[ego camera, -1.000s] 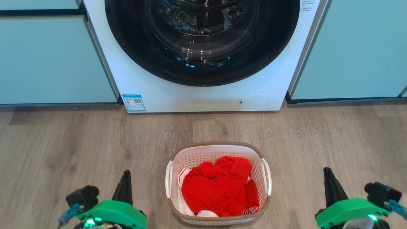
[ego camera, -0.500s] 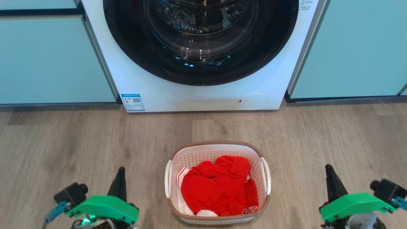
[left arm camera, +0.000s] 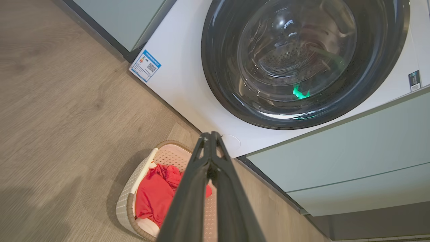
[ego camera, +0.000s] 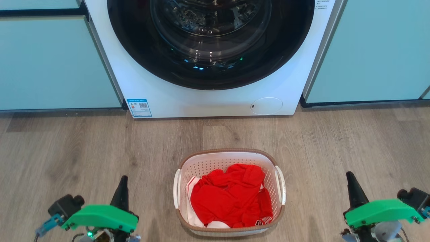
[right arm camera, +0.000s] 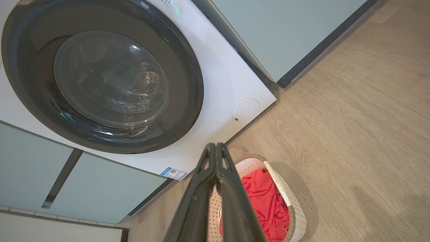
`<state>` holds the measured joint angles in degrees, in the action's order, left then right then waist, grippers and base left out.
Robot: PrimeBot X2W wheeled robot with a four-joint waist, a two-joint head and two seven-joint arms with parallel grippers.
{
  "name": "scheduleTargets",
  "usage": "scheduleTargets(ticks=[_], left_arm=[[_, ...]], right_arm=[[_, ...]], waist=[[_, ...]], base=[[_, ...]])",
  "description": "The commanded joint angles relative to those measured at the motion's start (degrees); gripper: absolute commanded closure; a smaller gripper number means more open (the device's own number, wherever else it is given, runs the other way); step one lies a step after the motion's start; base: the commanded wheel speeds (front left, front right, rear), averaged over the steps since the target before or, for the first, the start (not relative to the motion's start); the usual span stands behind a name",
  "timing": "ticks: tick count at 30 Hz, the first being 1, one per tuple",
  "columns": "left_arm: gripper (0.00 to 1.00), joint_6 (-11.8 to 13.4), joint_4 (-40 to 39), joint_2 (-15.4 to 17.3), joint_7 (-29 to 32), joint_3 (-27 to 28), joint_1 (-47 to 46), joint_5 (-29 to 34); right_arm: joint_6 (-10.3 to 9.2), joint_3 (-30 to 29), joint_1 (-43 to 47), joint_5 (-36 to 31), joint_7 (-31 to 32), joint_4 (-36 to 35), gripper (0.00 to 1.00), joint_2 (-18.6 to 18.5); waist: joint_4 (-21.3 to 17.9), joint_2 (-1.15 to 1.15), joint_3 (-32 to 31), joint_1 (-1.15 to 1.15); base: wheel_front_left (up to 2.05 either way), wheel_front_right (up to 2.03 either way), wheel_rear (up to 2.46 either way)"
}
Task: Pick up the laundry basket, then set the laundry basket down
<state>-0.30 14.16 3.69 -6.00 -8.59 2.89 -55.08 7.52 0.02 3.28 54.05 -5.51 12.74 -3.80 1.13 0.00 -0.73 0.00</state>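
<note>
Both hands are closed with fingers pressed together, holding nothing: the left hand (ego camera: 123, 181) and the right hand (ego camera: 350, 178) sit either side of the laundry basket (ego camera: 224, 151), each well apart from it. The basket stands upright on the wooden floor (ego camera: 67, 151), mouth up and a white handle (ego camera: 281, 185) at each side. Its long axis seems to run left to right, one broad side facing the washing machine (ego camera: 208, 101). A red garment (ego camera: 231, 196) lies inside; its white print is unreadable. The machine's blue sticker (ego camera: 138, 107) carries a QR code, with text too small to read.
</note>
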Motion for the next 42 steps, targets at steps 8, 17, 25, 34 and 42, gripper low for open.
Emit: scheduleTargets(ticks=[8, 17, 25, 34, 42], left_arm=[[1.00, -1.4, -1.3, 0.9, 1.4, 2.8, -4.4, -5.5], [1.00, -2.3, -1.1, 0.9, 2.9, 4.3, -5.1, -10.9], [1.00, -3.1, -1.0, 0.9, 4.2, 5.8, -5.7, -15.7], [1.00, -4.1, -0.8, 0.9, 5.7, 7.4, -6.5, -21.1], [1.00, -4.8, -0.7, 0.9, 6.9, 8.7, -7.0, -25.3]], right_arm=[[-0.02, -0.4, -4.0, 5.5, 1.5, -1.2, 1.00, -0.6], [-0.02, -1.1, -4.8, 11.0, 2.9, -0.8, 1.00, -0.6], [-0.02, -1.7, -5.6, 15.9, 4.2, -0.5, 1.00, -0.5], [-0.02, -2.5, -6.5, 21.3, 5.7, -0.1, 1.00, -0.5], [-0.03, -3.1, -7.1, 25.6, 6.9, 0.2, 1.00, -0.4]], waist=[[-0.1, 0.00, 0.1, 0.00], [-0.3, 0.00, 0.2, 0.00], [-0.4, 0.00, 0.4, 0.00], [-0.6, 0.00, 0.5, 0.00], [-0.7, 0.00, 0.6, 0.00]], base=[[0.00, 0.00, 0.00], [0.00, 0.00, 0.00], [0.00, 0.00, 0.00], [0.00, 0.00, 0.00], [0.00, 0.00, 0.00]])
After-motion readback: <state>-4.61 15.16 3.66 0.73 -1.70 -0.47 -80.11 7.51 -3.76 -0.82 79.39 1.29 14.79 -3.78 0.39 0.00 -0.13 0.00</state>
